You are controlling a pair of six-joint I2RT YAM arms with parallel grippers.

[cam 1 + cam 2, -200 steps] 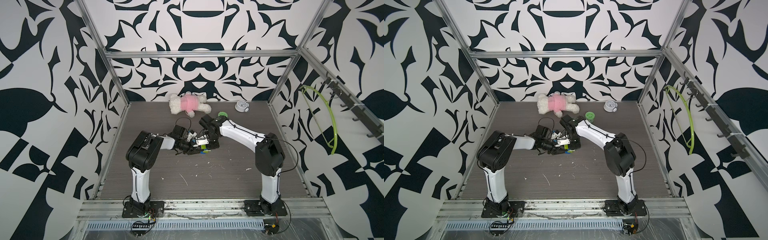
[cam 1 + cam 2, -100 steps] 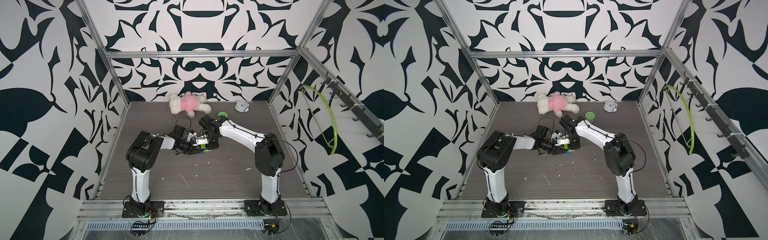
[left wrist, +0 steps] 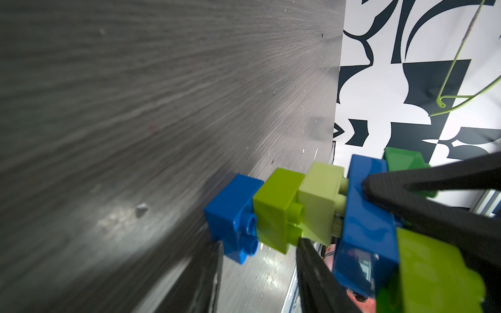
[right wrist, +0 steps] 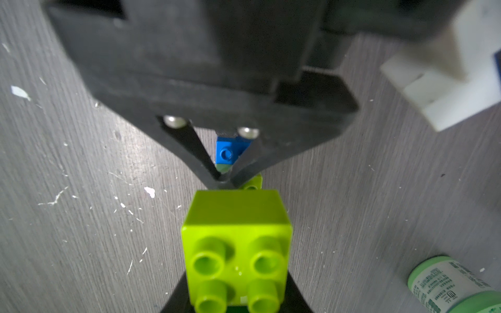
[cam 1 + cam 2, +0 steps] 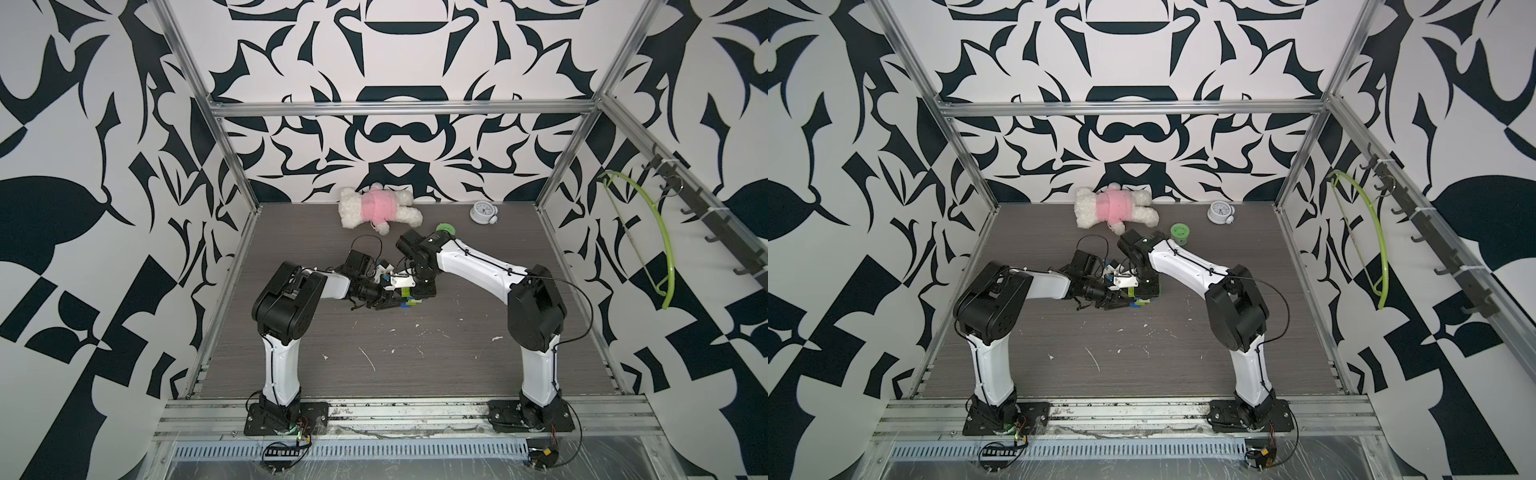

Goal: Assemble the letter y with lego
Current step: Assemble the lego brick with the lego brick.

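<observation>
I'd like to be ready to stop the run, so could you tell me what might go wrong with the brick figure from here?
1. Studs show between the pale yellow brick and the wide blue brick; that joint looks only partly seated and might pop apart under load.
2. The right gripper, shut on a lime green brick, sits close against the left gripper; the two could clash.

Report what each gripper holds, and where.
Left gripper: jaws clamp the letter y by its stem, across its small blue brick and lime green brick. Right gripper: shut on a lime green brick of the letter.
</observation>
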